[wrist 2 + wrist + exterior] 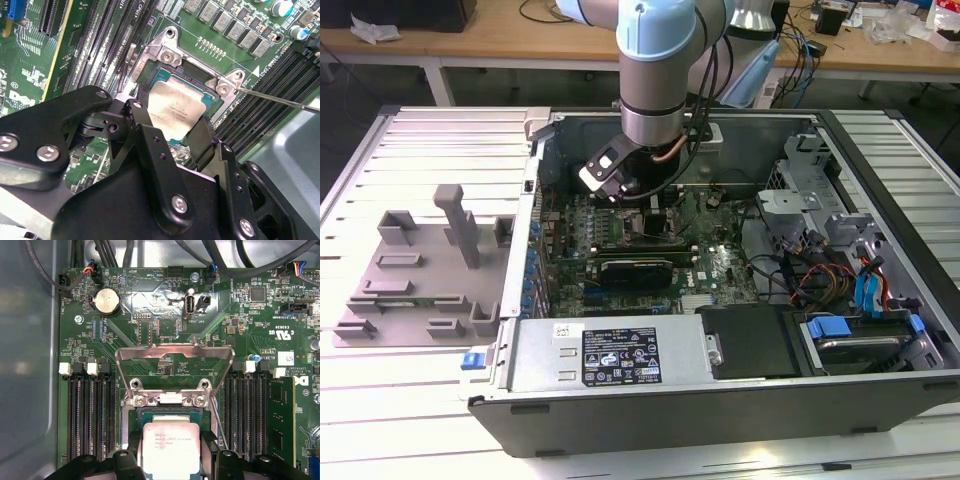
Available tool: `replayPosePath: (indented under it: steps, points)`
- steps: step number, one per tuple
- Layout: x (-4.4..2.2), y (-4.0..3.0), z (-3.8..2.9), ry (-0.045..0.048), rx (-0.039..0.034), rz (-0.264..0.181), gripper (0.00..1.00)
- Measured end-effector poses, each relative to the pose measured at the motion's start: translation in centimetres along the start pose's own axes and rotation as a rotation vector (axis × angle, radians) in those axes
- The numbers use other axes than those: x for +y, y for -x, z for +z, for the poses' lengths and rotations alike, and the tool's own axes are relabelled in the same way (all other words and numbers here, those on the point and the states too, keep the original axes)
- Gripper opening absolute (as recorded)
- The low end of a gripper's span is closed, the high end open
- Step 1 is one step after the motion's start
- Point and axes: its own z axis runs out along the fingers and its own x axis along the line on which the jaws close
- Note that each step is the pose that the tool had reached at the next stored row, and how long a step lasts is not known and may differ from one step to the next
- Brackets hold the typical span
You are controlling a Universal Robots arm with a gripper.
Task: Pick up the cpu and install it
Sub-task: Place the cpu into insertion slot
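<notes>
The cpu (175,112) is a flat square chip with a silver top, and it lies level in the open socket (150,75) on the green motherboard. My gripper (170,121) reaches down over it, with one black finger (136,111) against one edge and the other against the opposite edge, shut on the chip. In the first wrist view the cpu (170,450) sits between the same fingertips (129,456), and the socket's metal load plate (175,356) stands hinged open behind it. In the exterior view the gripper (648,198) is deep inside the computer case.
Memory slots (90,410) flank the socket, and one green memory module (282,415) is fitted. A thin socket lever (280,100) sticks out sideways. A grey tray with upright blocks (410,280) lies outside the case on the exterior view's left. Power supply (610,355) and drive bay (860,335) line the near wall.
</notes>
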Motion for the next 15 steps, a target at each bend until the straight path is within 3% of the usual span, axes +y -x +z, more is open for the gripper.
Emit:
replayPosePath:
  steps: [6,7,15]
  points:
    - [0.02,-0.01,0.05,0.0007,0.0006,0.0,0.55]
    - [0.03,-0.02,0.07,0.001,0.0012,0.0,0.61]
    - [0.02,-0.07,-0.1,0.0003,0.0008,0.0,0.61]
